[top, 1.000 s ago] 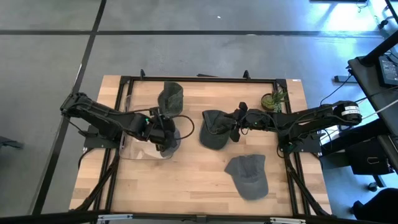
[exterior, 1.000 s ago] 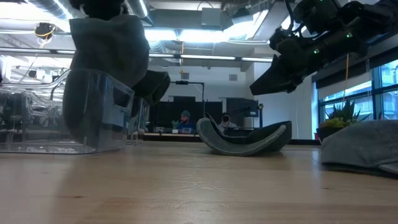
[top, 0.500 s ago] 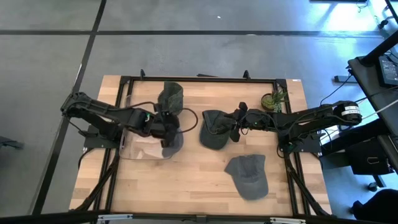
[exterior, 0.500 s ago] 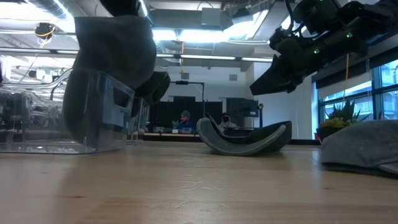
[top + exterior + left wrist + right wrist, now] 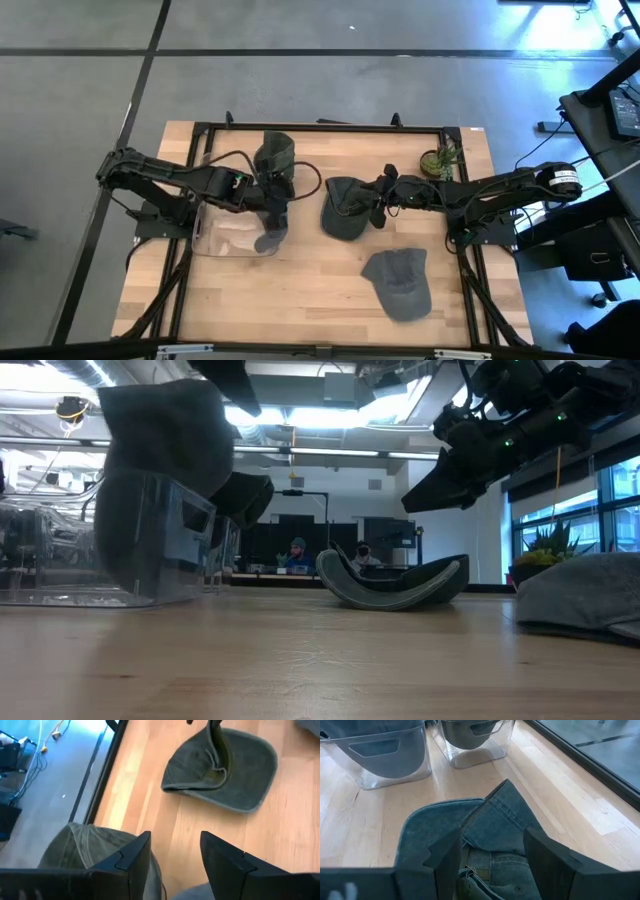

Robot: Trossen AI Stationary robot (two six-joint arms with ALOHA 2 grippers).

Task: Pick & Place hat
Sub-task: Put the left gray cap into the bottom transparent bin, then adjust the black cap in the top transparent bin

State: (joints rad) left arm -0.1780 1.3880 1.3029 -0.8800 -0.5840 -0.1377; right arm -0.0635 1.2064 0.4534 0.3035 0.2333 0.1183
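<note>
Although the nearest cap point(image 5: 399, 283), a grey one, lies flat and untouched at the front of the table point(image 5: 320, 310), the work is going on farther back. Over the near right corner of the clear plastic bin point(image 5: 215, 240), a limp grey hat point(image 5: 270, 232) drapes across the bin's rim, partly inside and partly hanging over the wall; the left hand point(image 5: 277, 205) hovers just above it with its fingers parted and nothing between them, as the left wrist view shows. Toward the middle of the table, the right hand point(image 5: 374, 208) sits over a denim cap point(image 5: 343, 208) that rests upside down; its fingers are spread to either side of a raised fold of the fabric, not closed on it. Farther back, another dark green hat point(image 5: 275, 153) stands slumped near the rear edge, and a small potted plant point(image 5: 437, 160) sits at the back right. These hats look light and soft, so they will probably sag and fold when lifted; the stiffer brim or a bunched ridge of the crown seems the surest place to pinch, since smooth cloth may slip from a shallow grip.
</note>
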